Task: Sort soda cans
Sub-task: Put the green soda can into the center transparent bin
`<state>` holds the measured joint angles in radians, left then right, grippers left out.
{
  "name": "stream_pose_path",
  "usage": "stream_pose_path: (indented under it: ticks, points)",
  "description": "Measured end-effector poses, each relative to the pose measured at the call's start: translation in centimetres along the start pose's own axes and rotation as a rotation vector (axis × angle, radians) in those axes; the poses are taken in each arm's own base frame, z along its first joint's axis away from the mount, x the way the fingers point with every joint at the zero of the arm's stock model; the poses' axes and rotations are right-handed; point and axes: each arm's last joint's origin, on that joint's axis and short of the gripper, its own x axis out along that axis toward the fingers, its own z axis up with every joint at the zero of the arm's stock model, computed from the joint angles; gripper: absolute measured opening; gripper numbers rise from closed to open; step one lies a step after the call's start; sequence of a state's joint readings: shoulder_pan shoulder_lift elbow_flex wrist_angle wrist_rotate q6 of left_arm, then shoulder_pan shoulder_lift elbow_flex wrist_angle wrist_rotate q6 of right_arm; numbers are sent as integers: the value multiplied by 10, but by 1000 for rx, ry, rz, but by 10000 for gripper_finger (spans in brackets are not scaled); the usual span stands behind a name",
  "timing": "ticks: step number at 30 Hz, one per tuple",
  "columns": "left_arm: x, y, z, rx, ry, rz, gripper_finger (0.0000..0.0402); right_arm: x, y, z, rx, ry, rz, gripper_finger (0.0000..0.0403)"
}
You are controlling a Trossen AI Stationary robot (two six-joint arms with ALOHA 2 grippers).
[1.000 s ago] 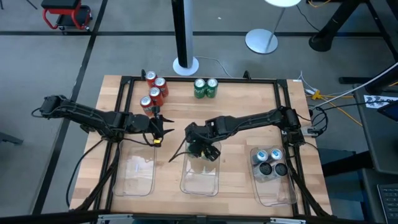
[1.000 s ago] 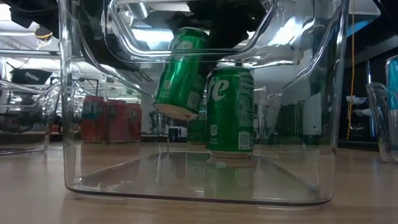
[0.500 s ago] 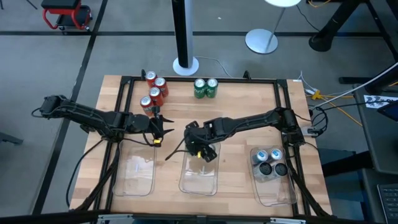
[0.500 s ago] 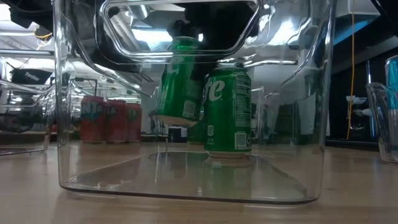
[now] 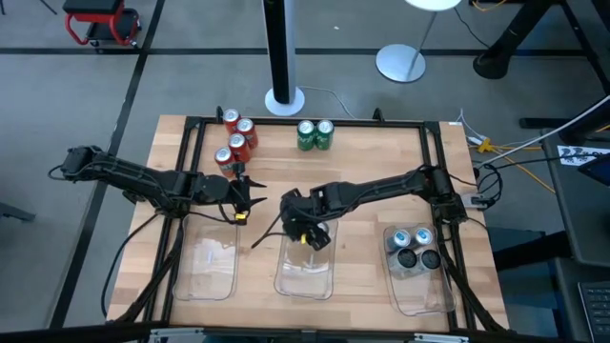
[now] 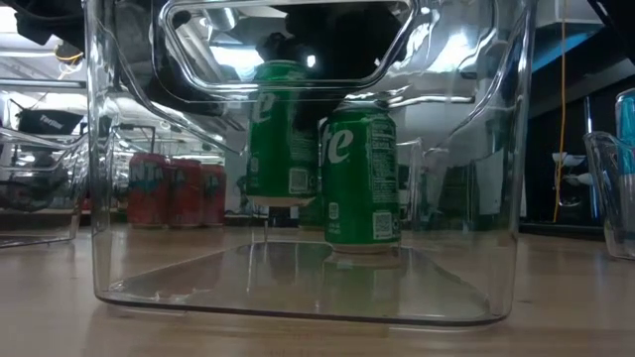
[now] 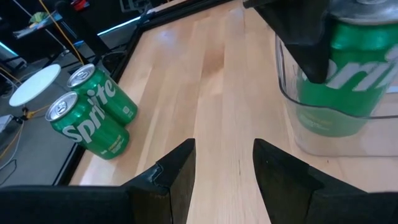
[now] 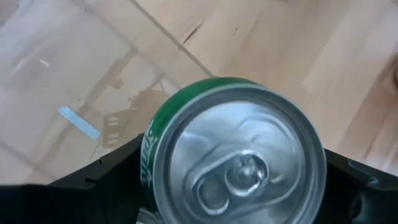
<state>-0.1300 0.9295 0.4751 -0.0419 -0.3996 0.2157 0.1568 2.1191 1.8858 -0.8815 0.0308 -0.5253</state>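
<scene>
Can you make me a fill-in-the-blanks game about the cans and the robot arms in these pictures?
1. The right end effector holds a ____ can inside the middle tray.
2. Another green can already stands ____ on that tray's floor.
3. The tray on the right holds ____ cans with silver or dark tops.
4. The left end effector waits near the ____ cans.

Missing words: green; upright; four; red
</scene>
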Motion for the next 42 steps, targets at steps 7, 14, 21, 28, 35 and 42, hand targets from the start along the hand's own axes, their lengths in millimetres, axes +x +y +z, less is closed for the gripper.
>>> stream_pose_path:
  ticks: [7,14,21,28,35,42]
  points:
    - [0,0,0,-3,0,0,153,1,0,1,-23,-7,-10,347]
    - [0,0,0,-3,0,0,153,1,-1,1,-27,1,-24,348]
    - [0,0,0,-3,0,0,153,2,0,1,10,-18,6,347]
    - [0,0,0,-3,1,0,153,-8,-3,7,75,-43,17,319]
    - [0,0,-1,0,8,-2,153,-10,-3,13,158,-75,15,326]
    - [0,0,0,-5,8,-2,153,13,-1,11,180,-39,41,322]
